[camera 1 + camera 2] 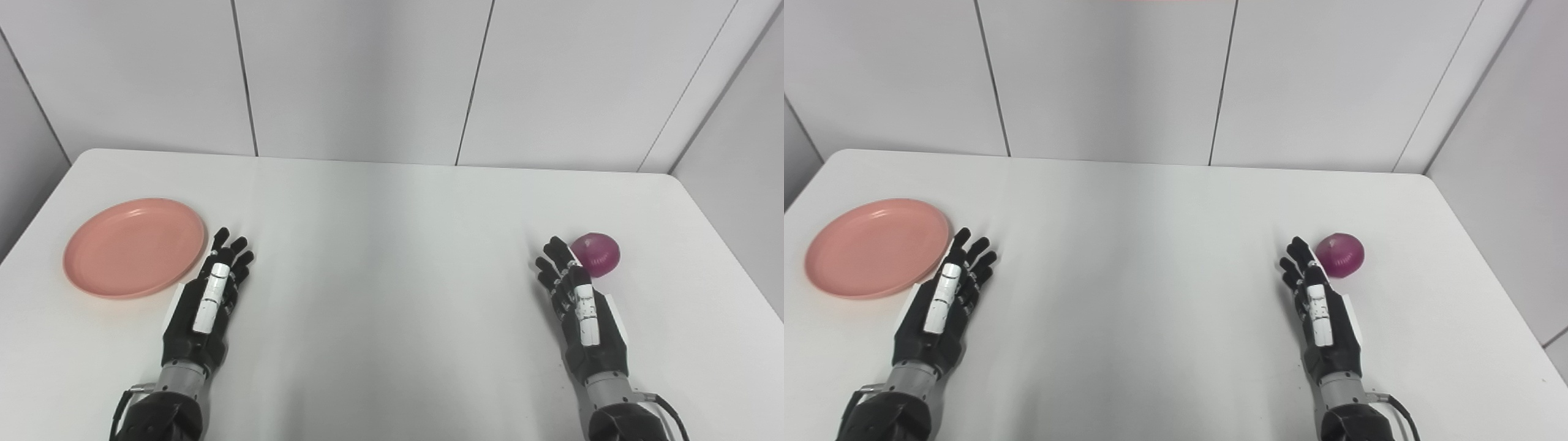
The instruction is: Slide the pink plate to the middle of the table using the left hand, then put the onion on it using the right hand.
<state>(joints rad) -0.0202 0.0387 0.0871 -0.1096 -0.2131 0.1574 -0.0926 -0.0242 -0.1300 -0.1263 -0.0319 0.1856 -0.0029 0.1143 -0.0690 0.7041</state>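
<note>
A pink plate lies flat at the left side of the white table, with nothing on it. My left hand rests just right of the plate's near rim, fingers stretched forward and apart, holding nothing. A purple onion sits on the table at the right. My right hand is open with its fingertips just left of the onion, close beside it; whether they touch it I cannot tell.
Grey wall panels rise behind the table's far edge. The table's right edge runs close to the onion, and its left edge passes near the plate.
</note>
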